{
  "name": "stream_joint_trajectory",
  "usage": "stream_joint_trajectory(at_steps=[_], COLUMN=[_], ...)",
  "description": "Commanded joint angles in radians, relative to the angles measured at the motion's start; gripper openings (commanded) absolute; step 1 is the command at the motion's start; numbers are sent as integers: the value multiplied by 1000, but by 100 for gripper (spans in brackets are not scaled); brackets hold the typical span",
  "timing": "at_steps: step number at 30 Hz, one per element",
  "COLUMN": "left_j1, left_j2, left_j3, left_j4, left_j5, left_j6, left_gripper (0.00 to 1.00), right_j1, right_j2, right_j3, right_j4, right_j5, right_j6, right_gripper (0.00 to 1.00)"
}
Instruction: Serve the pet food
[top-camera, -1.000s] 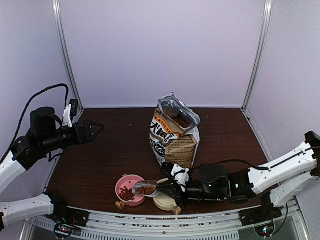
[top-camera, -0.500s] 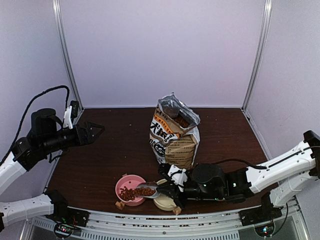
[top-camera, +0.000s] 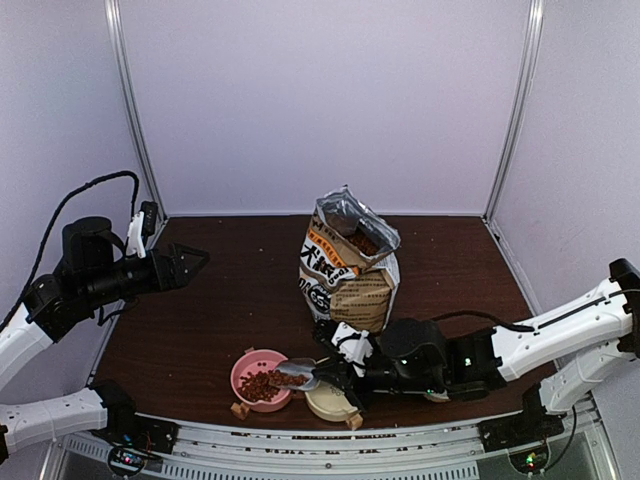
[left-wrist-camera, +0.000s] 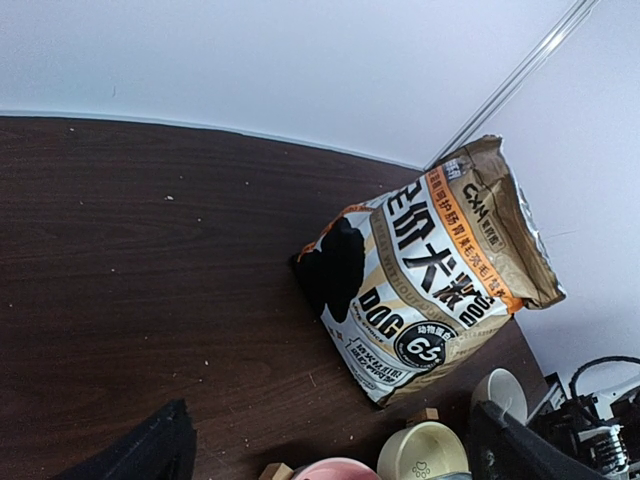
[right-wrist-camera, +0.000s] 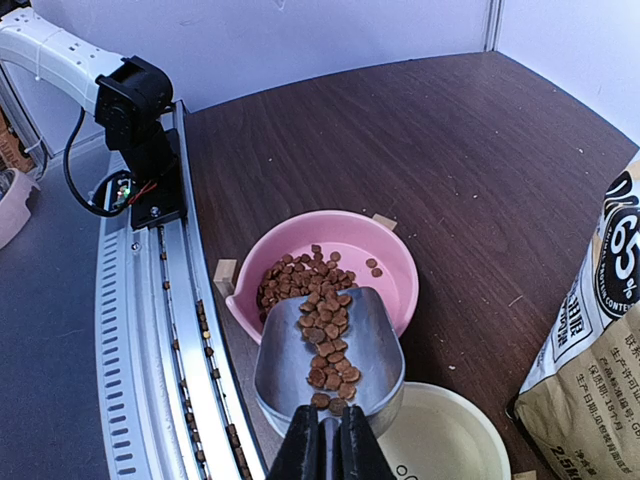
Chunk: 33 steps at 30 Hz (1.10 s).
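My right gripper (right-wrist-camera: 324, 455) is shut on the handle of a shiny metal scoop (right-wrist-camera: 330, 355), tipped over the pink bowl (right-wrist-camera: 390, 260). Pet food (right-wrist-camera: 328, 345), small reddish-brown kibble, lies in a line down the scoop and in a heap in the pink bowl (top-camera: 262, 378). In the top view the scoop (top-camera: 297, 371) hangs over the bowl's right rim, with my right gripper (top-camera: 330, 376) behind it. The kraft-brown food bag (top-camera: 348, 265) stands open behind. My left gripper (top-camera: 195, 256) is open and empty, raised at the far left, away from the bowls.
A cream bowl (right-wrist-camera: 440, 440) sits empty right of the pink bowl, also in the left wrist view (left-wrist-camera: 425, 450). Small wooden blocks (right-wrist-camera: 226, 276) lie round the bowls. The metal rail (right-wrist-camera: 170, 330) runs along the table's near edge.
The scoop has tipped further toward the pink bowl and most of its kibble has slid out; the heap in the bowl has grown. The left arm has barely moved.
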Motion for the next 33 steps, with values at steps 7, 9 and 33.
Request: stream_joint_trajectory(at_steps=[7, 9, 33], left_j1=[6, 6, 6], left_j2=[-2, -3, 11], left_j3=[3, 4, 50], left_j4=[23, 22, -36], left_j5=[6, 7, 30], left_j6=[10, 12, 35], left_gripper=[98, 98, 98], right_j1=[-22, -25, -42], right_j2=[-10, -14, 52], right_j3=[64, 80, 374], right_j4=[-90, -120, -546], right_j5=[-21, -30, -64], right_j6=[-24, -29, -146], right_gripper=[0, 0, 0])
